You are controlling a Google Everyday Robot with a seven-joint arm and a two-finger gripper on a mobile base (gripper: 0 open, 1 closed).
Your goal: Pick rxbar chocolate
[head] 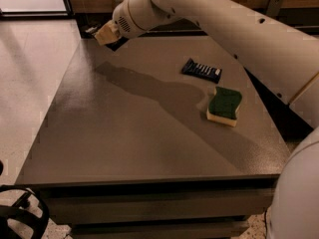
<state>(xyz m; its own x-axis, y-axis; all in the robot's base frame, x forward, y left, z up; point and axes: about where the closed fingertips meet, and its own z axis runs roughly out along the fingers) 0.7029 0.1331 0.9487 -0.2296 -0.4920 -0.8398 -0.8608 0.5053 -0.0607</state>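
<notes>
My gripper (106, 34) is at the far left corner of the grey table (129, 133), at the end of the white arm that reaches in from the right. It is shut on the rxbar chocolate (118, 44), a flat black bar whose dark end sticks out below and to the right of the tan fingers (104, 34). The bar is held well above the table's corner, and most of its face is hidden by the gripper.
A dark blue bar with white stripes (201, 70) lies at the back right of the table. A green and yellow sponge (224, 105) lies nearer, to its right. The table's far edge meets a wooden wall. Pale floor lies to the left.
</notes>
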